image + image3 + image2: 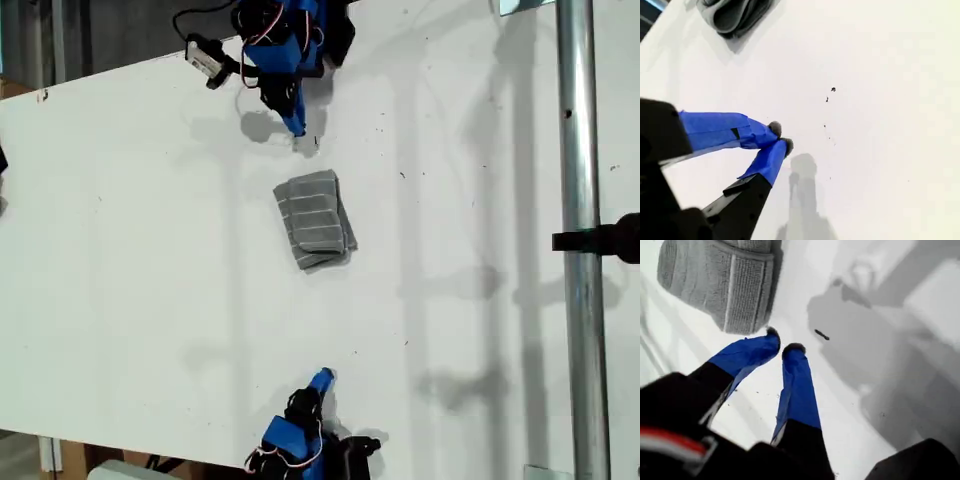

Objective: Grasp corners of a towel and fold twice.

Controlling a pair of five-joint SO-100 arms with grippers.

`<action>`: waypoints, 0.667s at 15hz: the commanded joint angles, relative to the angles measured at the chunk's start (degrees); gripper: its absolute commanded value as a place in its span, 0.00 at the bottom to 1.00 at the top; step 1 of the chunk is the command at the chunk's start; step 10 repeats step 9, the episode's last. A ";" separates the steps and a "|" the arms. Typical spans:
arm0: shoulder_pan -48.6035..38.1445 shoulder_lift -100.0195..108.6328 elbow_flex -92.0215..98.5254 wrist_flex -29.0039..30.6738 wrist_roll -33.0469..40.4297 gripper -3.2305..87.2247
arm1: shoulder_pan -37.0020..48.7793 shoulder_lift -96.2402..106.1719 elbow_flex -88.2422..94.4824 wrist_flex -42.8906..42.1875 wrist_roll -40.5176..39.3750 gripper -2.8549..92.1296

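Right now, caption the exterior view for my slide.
Folded grey towel lies on the white table between two blue grippers, both clear of it.

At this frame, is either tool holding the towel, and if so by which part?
Nothing is held. The folded towel lies free on the table; my first gripper and my second gripper are both nearly closed on nothing, apart from it.

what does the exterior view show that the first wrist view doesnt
Only the exterior view: both arms, the whole folded towel between them, and the metal pole at its right. Only the first wrist view: my first gripper close up, fingers nearly together and empty, and the towel's ribbed weave. Both: the towel on the white table.
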 commanded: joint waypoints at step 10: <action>-0.18 0.18 0.35 -0.18 30.15 0.03 | -1.49 -0.18 -0.26 0.53 -0.44 0.13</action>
